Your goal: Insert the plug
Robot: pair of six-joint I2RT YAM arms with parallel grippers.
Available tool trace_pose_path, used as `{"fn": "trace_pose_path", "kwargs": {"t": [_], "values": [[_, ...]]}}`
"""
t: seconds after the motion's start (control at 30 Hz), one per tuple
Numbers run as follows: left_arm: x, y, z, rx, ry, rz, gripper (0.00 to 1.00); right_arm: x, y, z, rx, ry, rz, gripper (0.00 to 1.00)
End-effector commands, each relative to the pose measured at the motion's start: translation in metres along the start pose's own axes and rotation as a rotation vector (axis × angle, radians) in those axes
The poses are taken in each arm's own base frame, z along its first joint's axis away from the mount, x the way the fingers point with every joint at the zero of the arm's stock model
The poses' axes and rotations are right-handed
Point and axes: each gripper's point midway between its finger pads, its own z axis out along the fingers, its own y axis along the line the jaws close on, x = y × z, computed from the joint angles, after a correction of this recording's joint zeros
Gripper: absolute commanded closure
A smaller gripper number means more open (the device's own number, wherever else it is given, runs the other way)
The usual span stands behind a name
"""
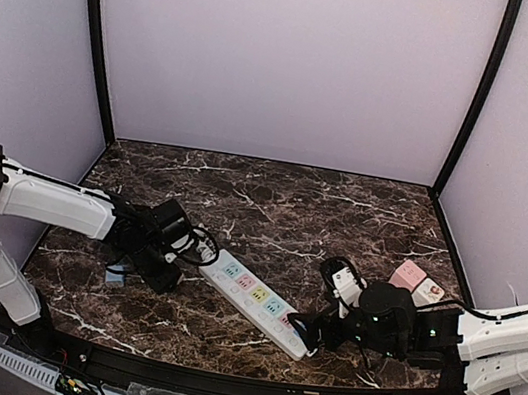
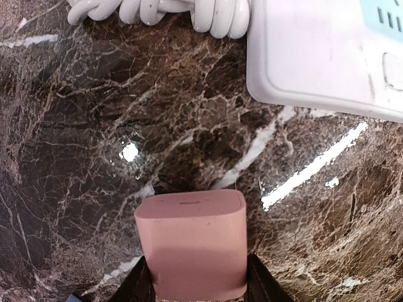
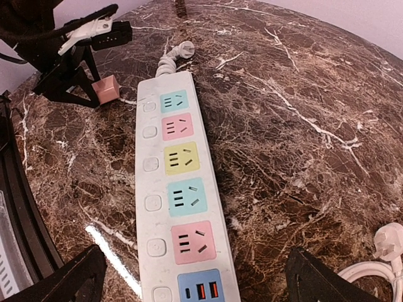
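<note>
A pink block-shaped plug (image 2: 192, 242) rests on the dark marble table between my left gripper's (image 2: 196, 286) black fingers (image 2: 140, 284), which press against both of its sides. In the right wrist view that plug (image 3: 107, 88) shows beside the left gripper (image 3: 75, 69), just left of the far end of the white power strip (image 3: 179, 189). The strip (image 1: 256, 303) lies diagonally across the middle of the table, with several coloured sockets facing up. My right gripper (image 1: 307, 332) stands wide open astride the strip's near end, its fingers (image 3: 69, 277) apart from it.
The strip's coiled white cable (image 2: 164, 9) lies by its far end. A white corded plug (image 3: 387, 242) and a pink-and-white adapter (image 1: 411, 275) lie at the right. Black frame posts (image 1: 98, 38) and lilac walls enclose the table; a black rail (image 1: 214, 377) runs along the near edge.
</note>
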Motion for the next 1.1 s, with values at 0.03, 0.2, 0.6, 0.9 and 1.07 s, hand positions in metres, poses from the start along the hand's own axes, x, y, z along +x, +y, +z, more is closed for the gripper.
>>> {"fn": "trace_pose_path", "kwargs": {"t": [0.03, 0.2, 0.6, 0.9, 1.07], "values": [[-0.022, -0.012, -0.025, 0.03, -0.111, 0.03, 0.98, -0.016, 0.0, -0.002, 0.007, -0.05, 0.07, 0.01], [-0.042, -0.027, -0.047, 0.032, -0.224, 0.06, 0.99, -0.023, 0.0, -0.004, 0.018, -0.051, 0.118, 0.01], [-0.076, -0.067, -0.078, 0.141, -0.421, 0.099, 0.99, -0.04, 0.006, -0.014, -0.013, -0.025, 0.167, 0.01], [-0.098, -0.096, -0.088, 0.21, -0.612, 0.193, 0.99, -0.051, 0.011, -0.032, -0.123, 0.023, 0.274, 0.01], [-0.102, -0.11, -0.088, 0.232, -0.711, 0.284, 0.99, -0.05, 0.014, -0.035, -0.189, 0.073, 0.312, 0.01]]}}
